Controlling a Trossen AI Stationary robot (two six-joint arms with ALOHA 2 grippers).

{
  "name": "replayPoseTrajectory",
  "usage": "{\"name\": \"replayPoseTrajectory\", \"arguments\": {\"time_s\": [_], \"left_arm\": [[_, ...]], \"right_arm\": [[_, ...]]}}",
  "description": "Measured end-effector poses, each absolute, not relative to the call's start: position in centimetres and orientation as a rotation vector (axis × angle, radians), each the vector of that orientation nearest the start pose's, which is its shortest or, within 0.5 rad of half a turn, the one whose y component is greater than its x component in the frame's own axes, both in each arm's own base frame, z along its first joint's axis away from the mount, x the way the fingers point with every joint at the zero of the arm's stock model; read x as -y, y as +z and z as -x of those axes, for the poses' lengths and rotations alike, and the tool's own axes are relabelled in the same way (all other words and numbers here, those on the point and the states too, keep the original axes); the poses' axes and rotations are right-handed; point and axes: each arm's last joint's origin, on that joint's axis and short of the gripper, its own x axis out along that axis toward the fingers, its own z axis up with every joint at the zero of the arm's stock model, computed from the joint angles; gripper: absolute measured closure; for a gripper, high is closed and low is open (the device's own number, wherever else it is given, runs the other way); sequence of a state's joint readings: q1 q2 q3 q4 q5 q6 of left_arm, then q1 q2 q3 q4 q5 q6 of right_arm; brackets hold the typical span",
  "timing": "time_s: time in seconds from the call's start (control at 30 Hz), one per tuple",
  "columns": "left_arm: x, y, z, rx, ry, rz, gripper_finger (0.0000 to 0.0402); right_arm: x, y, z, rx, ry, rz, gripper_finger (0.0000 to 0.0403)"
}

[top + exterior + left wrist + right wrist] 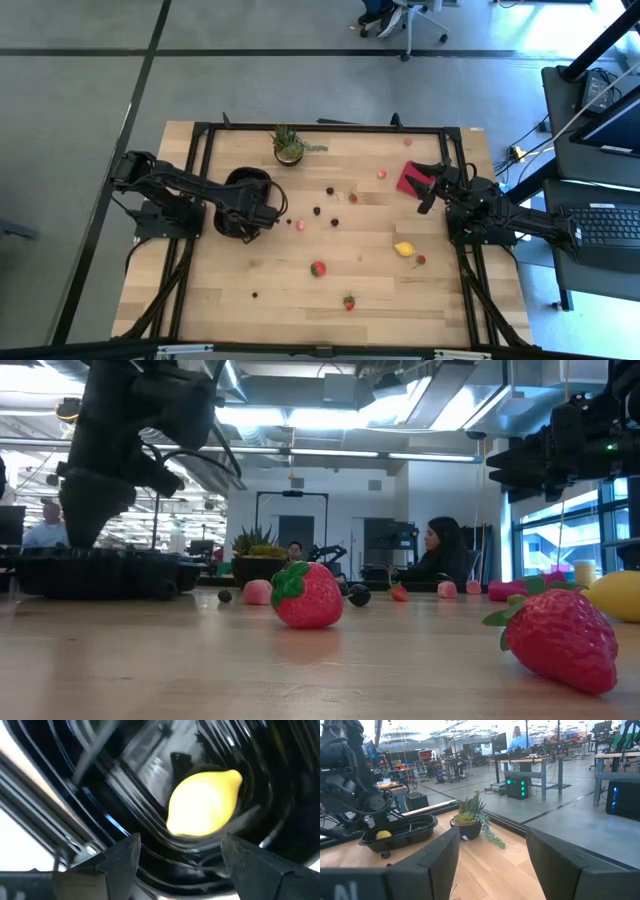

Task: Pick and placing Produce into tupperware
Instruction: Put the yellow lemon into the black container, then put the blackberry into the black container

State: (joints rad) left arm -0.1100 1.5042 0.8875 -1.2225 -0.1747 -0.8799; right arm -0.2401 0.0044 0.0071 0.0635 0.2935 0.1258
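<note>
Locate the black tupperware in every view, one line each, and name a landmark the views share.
High view: tupperware at table's left, under the left gripper.
Low view: far left on the tabletop.
Left wrist view: fills the picture, lemon inside.
Right wrist view: left of centre.
Shared landmark: potted plant, beside it.

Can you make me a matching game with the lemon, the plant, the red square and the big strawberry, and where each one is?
Things:
1. lemon
2. potted plant
3. red square
4. big strawberry

Places:
A. beside the right gripper
B. at the table's far edge
C. inside the black container, under the left gripper
D. on bare wood near the middle of the table

Pairs: 1-C, 2-B, 3-A, 4-D
</note>
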Motion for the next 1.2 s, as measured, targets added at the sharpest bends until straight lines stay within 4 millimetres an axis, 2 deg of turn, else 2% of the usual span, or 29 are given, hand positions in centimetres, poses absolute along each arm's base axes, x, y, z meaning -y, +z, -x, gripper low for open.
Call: {"name": "replayPoseTrajectory", "arguments": {"time_s": [0.13, 0.33, 0.5, 0.6, 0.8, 1.03, 1.2], "left_arm": [[1.8, 19.7, -22.3, -1.55, 0.785, 0.265, 0.0133], [2.5, 22.9, -25.1, -1.397, 0.569, 0.103, 0.0133], [2.2, 23.5, -27.3, -1.257, 0.376, 0.088, 0.0132], [1.6, 23.0, -28.1, -1.268, 0.276, 0.065, 0.0132], [0.0, 21.3, -28.4, -1.375, 0.305, 0.06, 0.0136], [0.1, 18.9, -29.6, -1.451, 0.213, 0.011, 0.0133], [0.1, 17.3, -29.5, -1.562, 0.214, 0.001, 0.0137]], "right_arm": [[3.1, 17.2, -9.1, 0.1, -0.528, -0.124, 0.0171], [3.1, 17.2, -9.1, 0.1, -0.528, -0.124, 0.0171], [3.1, 17.2, -9.1, 0.1, -0.529, -0.122, 0.0171], [3.1, 17.2, -9.1, 0.1, -0.529, -0.122, 0.0171], [3.1, 17.1, -9.2, 0.095, -0.528, -0.122, 0.0171], [3.1, 17.0, -9.2, 0.082, -0.527, -0.117, 0.0171], [3.1, 17.0, -9.2, 0.082, -0.527, -0.116, 0.0171]]}}
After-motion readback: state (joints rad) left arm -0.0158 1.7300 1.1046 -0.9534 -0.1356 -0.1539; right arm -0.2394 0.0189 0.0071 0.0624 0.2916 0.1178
